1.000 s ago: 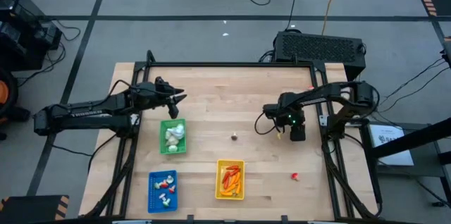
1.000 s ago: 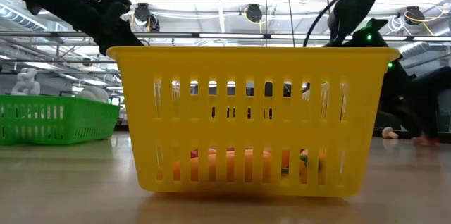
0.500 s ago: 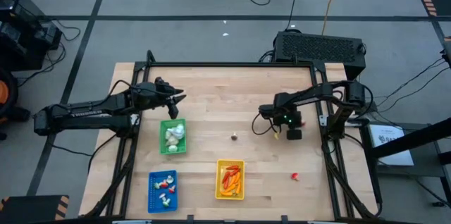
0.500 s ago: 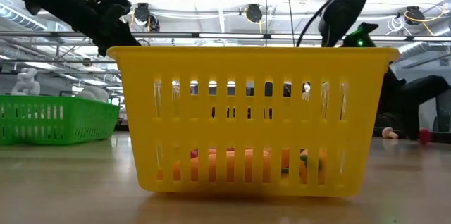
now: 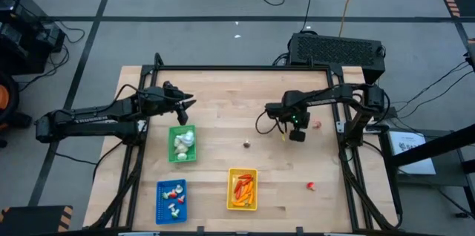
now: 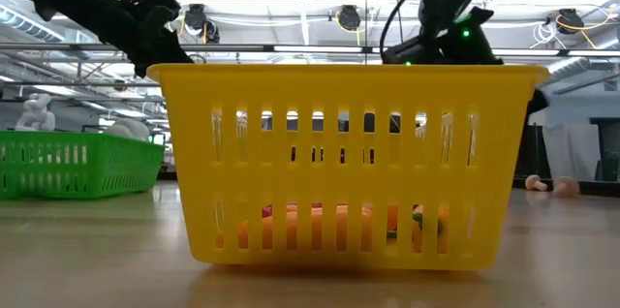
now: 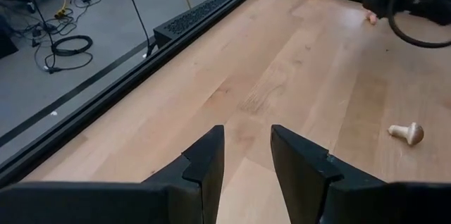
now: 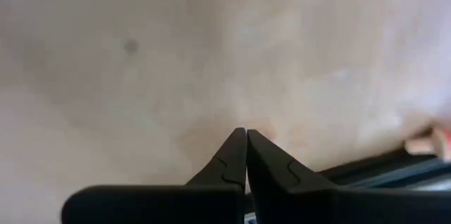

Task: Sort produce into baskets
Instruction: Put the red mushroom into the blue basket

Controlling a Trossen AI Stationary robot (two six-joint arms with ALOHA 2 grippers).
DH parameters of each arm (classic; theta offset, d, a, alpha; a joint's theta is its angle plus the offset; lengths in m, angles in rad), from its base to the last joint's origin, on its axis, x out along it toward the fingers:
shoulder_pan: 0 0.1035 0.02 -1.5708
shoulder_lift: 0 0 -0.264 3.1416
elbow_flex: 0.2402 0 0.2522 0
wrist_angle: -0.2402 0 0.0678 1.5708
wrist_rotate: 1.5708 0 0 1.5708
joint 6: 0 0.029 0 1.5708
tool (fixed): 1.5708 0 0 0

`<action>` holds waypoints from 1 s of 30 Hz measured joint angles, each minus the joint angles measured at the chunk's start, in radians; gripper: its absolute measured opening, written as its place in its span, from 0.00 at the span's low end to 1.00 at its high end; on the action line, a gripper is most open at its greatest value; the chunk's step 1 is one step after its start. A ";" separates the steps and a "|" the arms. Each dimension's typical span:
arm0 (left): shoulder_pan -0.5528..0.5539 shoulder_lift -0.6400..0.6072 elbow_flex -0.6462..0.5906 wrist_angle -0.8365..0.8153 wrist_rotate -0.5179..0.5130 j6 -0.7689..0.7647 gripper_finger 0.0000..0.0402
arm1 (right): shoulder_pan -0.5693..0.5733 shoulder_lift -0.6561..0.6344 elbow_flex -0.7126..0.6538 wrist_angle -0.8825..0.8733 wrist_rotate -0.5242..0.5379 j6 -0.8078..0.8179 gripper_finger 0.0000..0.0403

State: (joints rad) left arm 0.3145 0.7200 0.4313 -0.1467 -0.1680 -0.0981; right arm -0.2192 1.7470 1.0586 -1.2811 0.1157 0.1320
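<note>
The green basket [image 5: 182, 145] holds white bulbs, the blue basket [image 5: 172, 200] holds red-and-white pieces, and the yellow basket [image 5: 243, 189] holds carrots and peppers. It fills the low view [image 6: 344, 163]. A small mushroom [image 5: 246, 145] lies on the table's middle and also shows in the left wrist view [image 7: 406, 132]. Two small red pieces [image 5: 318, 125] [image 5: 310, 185] lie on the right side. My left gripper [image 5: 191, 102] [image 7: 246, 136] is open and empty, just beyond the green basket. My right gripper [image 5: 297, 138] [image 8: 246, 131] is shut and empty over bare wood, between the mushroom and the upper red piece.
A black frame rail [image 5: 245, 67] runs along the table's far edge and down both sides. Bare wood lies between the baskets and the right arm. Cables and a black box [image 5: 338, 47] sit on the floor beyond the far edge.
My right gripper has gone toward the table's left and a little toward its far edge, and has closed. A small red piece that the arm covered now shows on the wood to its right. My left arm has kept still.
</note>
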 joint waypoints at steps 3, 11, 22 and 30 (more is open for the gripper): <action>-0.001 0.000 0.000 -0.001 0.000 -0.001 0.31 | -0.036 0.000 -0.002 0.000 0.015 0.116 0.01; -0.001 0.000 0.000 -0.001 0.008 -0.001 0.31 | -0.155 0.000 -0.048 -0.037 -0.144 0.170 0.20; -0.001 0.000 0.000 -0.023 0.010 0.000 0.31 | -0.192 0.000 -0.153 0.055 -0.221 0.222 0.66; -0.001 0.000 0.000 -0.021 0.010 0.001 0.31 | -0.252 0.000 -0.324 0.092 -0.269 0.189 0.78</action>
State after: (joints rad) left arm 0.3138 0.7200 0.4313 -0.1673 -0.1577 -0.0975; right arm -0.4712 1.7467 0.7342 -1.1895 -0.1531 0.3211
